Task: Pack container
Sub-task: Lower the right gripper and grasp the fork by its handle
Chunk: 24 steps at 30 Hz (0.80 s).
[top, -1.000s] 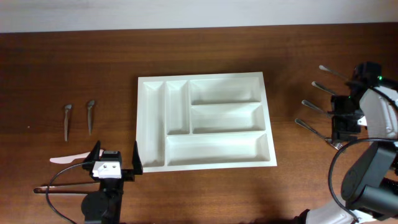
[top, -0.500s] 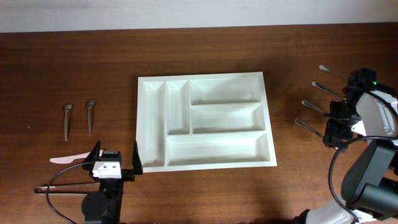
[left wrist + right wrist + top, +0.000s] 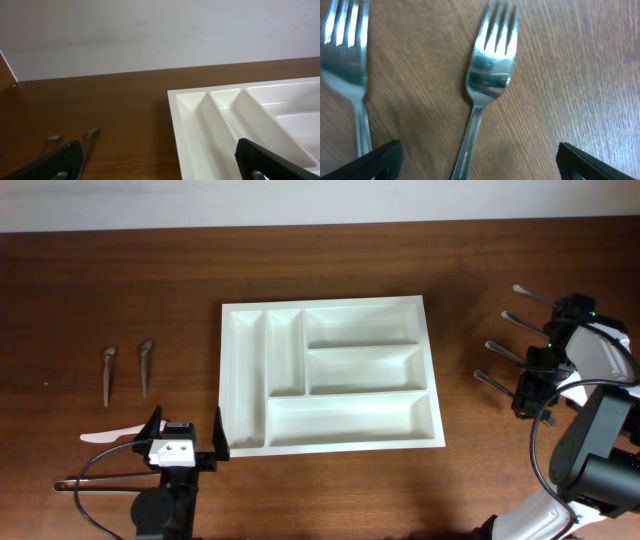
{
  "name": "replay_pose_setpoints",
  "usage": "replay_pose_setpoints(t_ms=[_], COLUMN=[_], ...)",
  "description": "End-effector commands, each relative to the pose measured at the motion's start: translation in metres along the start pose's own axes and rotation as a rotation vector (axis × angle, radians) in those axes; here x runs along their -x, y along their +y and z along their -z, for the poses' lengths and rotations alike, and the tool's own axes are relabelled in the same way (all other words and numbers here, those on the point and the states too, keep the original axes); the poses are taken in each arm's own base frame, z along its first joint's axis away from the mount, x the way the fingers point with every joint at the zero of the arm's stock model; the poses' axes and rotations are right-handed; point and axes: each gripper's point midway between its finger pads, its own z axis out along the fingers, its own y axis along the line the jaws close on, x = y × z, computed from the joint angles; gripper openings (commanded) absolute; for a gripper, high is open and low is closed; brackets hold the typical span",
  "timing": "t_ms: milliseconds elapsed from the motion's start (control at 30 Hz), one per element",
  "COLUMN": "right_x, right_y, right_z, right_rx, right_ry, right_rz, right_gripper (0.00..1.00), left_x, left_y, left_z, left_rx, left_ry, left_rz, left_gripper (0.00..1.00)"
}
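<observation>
**Right gripper down over the forks**

At 9 o'clock, two dull metal spoons (image 3: pixel 109 375) lie on the grained brown wooden worktop (image 3: pixel 400 490). At 7 o'clock the left gripper (image 3: pixel 187 434) stands spread and empty. The container (image 3: pixel 330 428), smooth white plastic with five rectangular wells, sits at the centre. At 3 o'clock the right gripper (image 3: pixel 529 395), released wide, straddles a glossy steel fork (image 3: pixel 490 75). Since a second ago it has slid toward 7 o'clock.

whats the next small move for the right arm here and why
Probably lower the right gripper straight down and close it on the fork centred in its view. Its jaws are open on either side of that fork's handle, the fork lies flat on the table and is not yet held, and the container has nothing in it.
</observation>
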Motion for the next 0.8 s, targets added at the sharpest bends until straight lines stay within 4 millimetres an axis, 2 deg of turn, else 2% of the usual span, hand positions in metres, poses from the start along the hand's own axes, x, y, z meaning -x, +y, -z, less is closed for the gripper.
replay_pose_setpoints(t_ms=[0, 400, 600, 767], right_x=[0.001, -0.001, -0.001, -0.002], right_y=[-0.008, 0.004, 0.003, 0.000], right_z=[-0.011, -0.026, -0.027, -0.035], right_rx=[-0.025, 0.052, 0.047, 0.020], right_ry=[0.002, 0.011, 0.010, 0.009], right_rz=[-0.110, -0.046, -0.043, -0.041], right_gripper=[0.99, 0.99, 0.99, 0.99], left_x=[-0.002, -0.002, -0.002, -0.002], left_y=[0.002, 0.002, 0.002, 0.002], left_z=[0.000, 0.000, 0.000, 0.000], left_rx=[0.012, 0.012, 0.012, 0.012], left_ry=[0.002, 0.002, 0.002, 0.002], left_rz=[-0.019, -0.019, -0.019, -0.019], left_gripper=[0.99, 0.99, 0.99, 0.99])
